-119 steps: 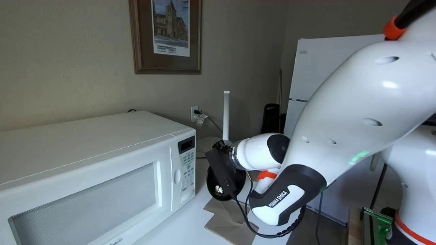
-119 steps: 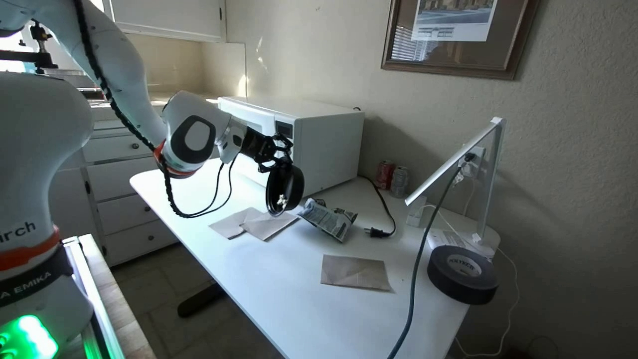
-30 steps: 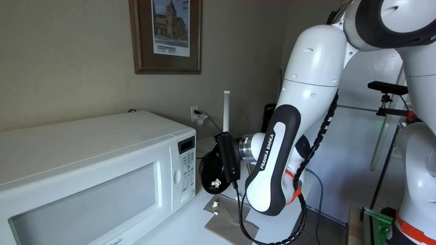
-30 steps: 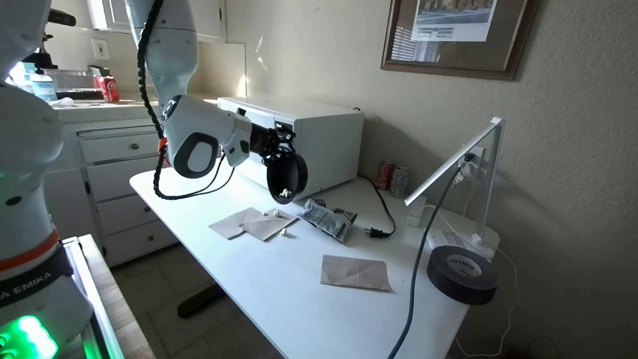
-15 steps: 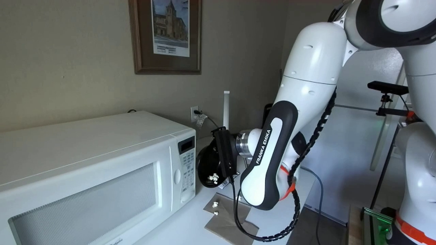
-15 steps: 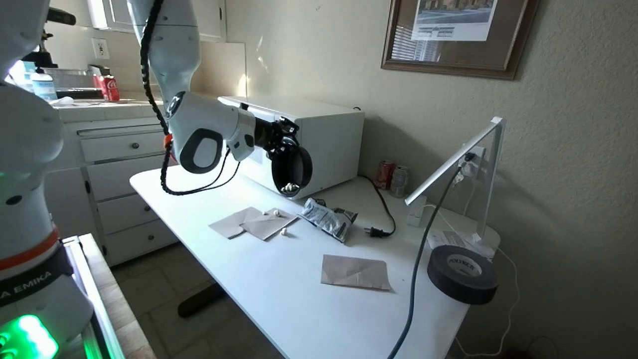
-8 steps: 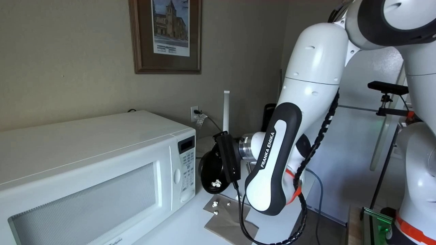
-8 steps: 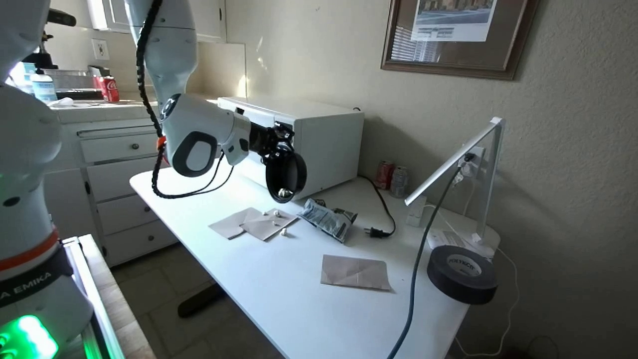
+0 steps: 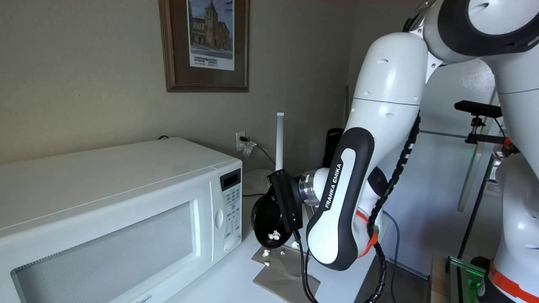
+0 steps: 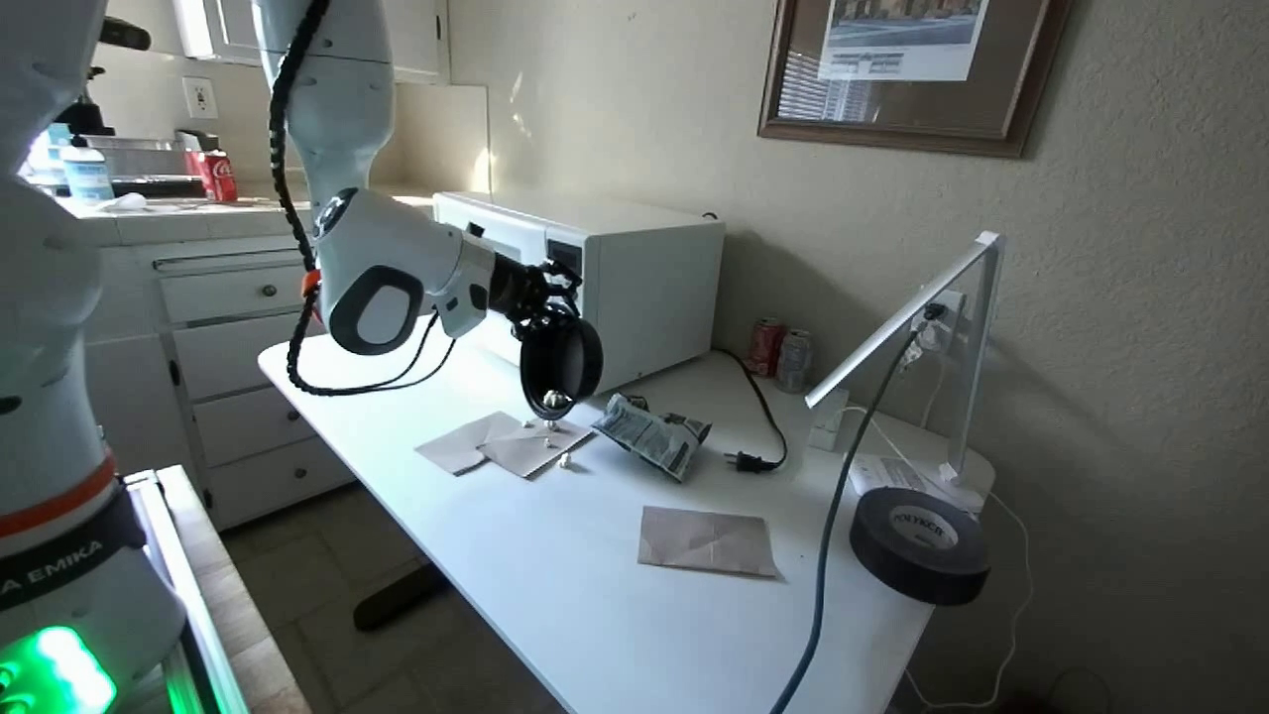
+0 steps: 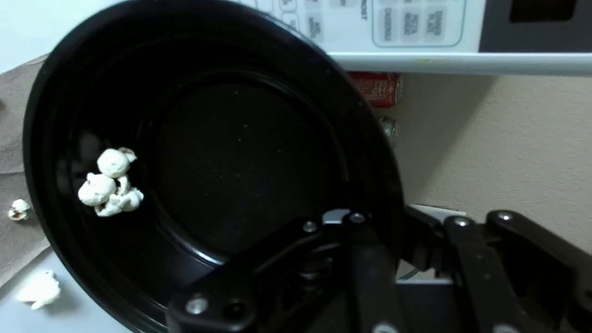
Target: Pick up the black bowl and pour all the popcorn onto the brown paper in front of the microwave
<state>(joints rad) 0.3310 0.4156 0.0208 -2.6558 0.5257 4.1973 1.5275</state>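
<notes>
Hand (image 11: 383, 218) clamped on bowl (image 11: 245, 152), wrist view lower ctr-R; popcorn (image 11: 98, 189), mid-L, might miss paper (image 11: 16, 138), far L, if tipped too fast

My gripper (image 11: 391, 226) is black, the bowl (image 11: 249, 152) glossy black; from this end I make out white popcorn (image 11: 104, 187), grey-brown paper (image 9: 280, 280), a white microwave (image 9: 126, 210) with grey buttons, a red can (image 11: 375, 89)

In an exterior view, the microwave (image 9: 139, 210) is seen from near its front; in an exterior view, its side is faced across the tabletop (image 10: 555, 555). The bowl (image 11: 240, 148), shared by both, is looked into closely by the wrist view.
</notes>
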